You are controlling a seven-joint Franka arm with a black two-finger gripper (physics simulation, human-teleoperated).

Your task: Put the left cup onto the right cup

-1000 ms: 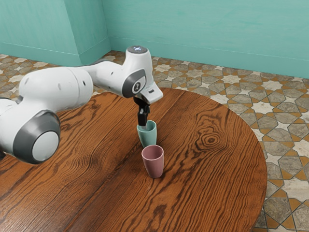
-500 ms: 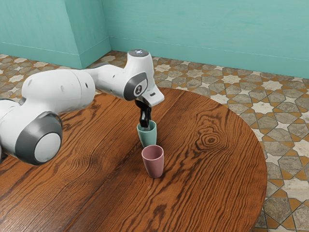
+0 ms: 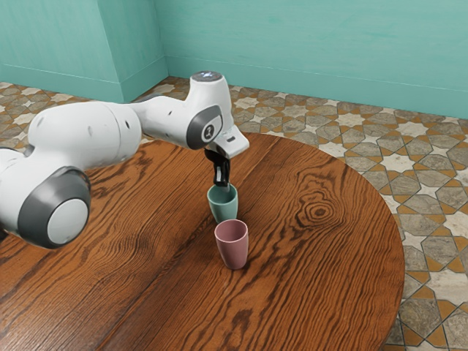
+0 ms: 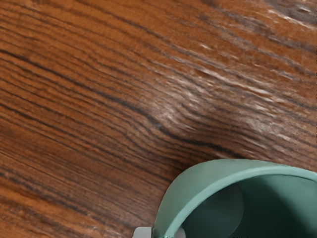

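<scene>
**Desk:** What's in front of you?

**Me:** A round wooden table (image 3: 329,292) with dark, heavy grain. My arm (image 3: 110,135) comes in from the exterior view's left and bends down over the middle of the top.

**Desk:** And the cups?

**Me:** There are two, both upright and mouth up, close together near the centre. The green cup (image 3: 222,206) is the one farther from the camera. The pink cup (image 3: 231,245) stands just in front of it, a little toward the exterior view's right. Their outlines overlap from this angle, so I can't say whether they touch. I also can't tell whether the green one's base is on the wood, because the pink rim hides it.

**Desk:** Where's the gripper?

**Me:** The gripper (image 3: 221,181) points straight down at the green cup's far rim. The fingers are drawn in close and look pinched on that rim wall, one inside and one outside. The wrist view agrees: the green lip and hollow curve right under my hand, with bare wood beyond.
</scene>
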